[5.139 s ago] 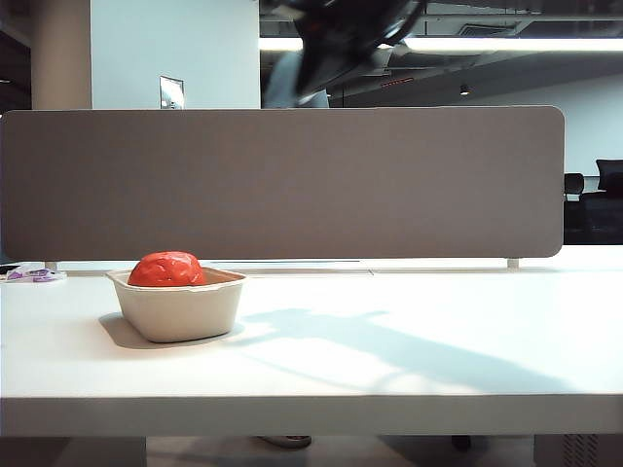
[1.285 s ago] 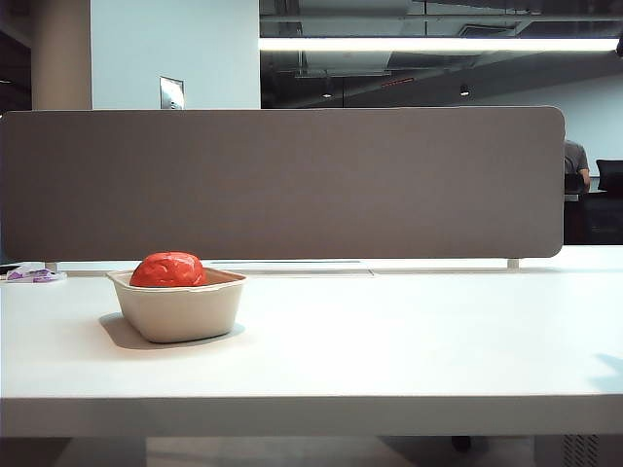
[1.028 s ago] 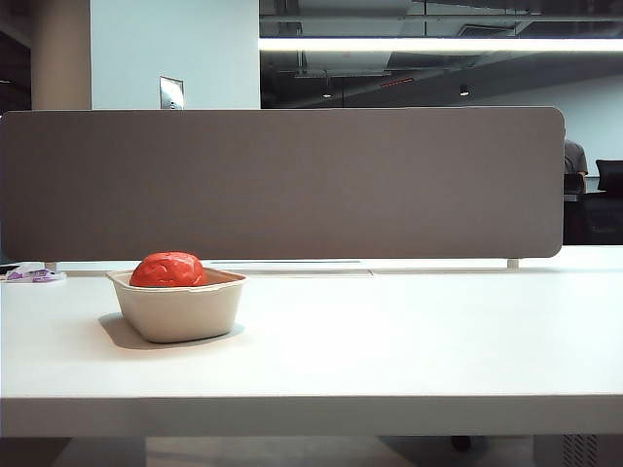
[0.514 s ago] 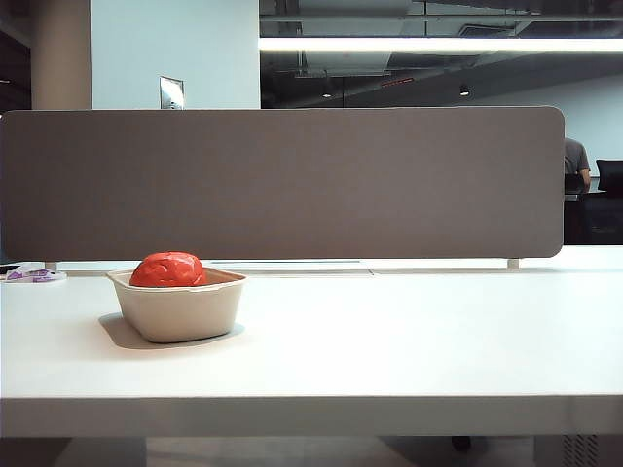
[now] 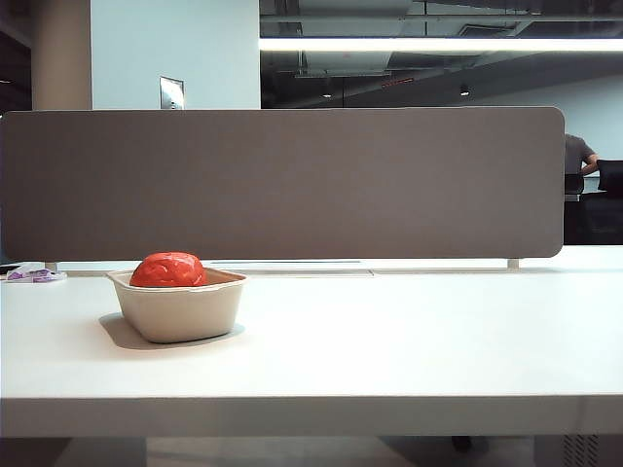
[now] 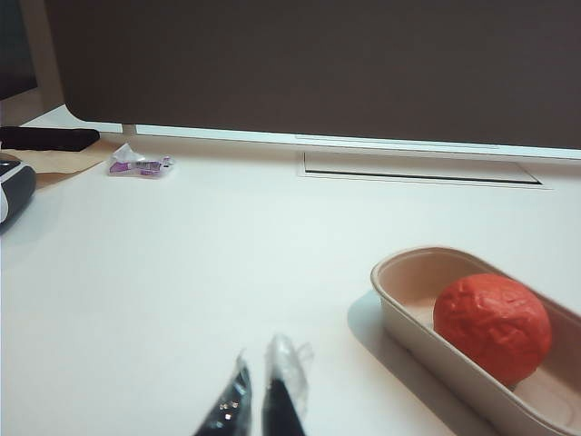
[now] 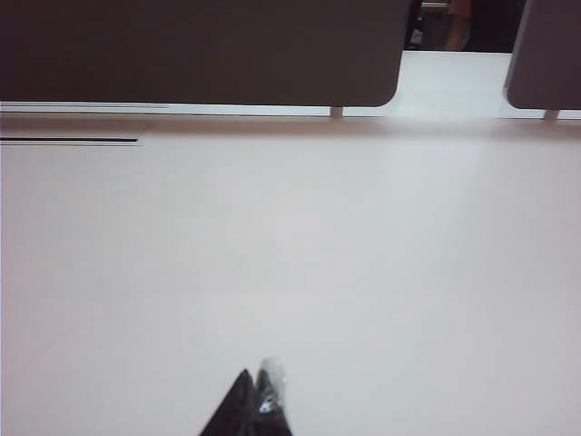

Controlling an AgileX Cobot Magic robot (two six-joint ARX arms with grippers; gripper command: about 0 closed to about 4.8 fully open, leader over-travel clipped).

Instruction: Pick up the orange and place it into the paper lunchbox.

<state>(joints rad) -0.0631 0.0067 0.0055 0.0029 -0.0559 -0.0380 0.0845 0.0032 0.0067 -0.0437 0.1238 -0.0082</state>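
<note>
- White table (image 5: 409,350) spreads wide under both my claws, backed by a grey partition (image 5: 292,185).
- Orange (image 6: 491,327) sits inside the paper lunchbox (image 6: 408,309), just ahead and to one side of my left claw (image 6: 259,400), whose tips stand narrow, nearly together.
- My right claw (image 7: 257,400) is pinched together, well apart from the box, with bare table ahead of it.
- I judge the placing done; nothing remains but to keep both claws clear.

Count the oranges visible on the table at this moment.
1. The orange sits inside the paper lunchbox on the table's left side. Both grippers are away from it, shut and empty; nothing suggests another hidden fruit.
</note>
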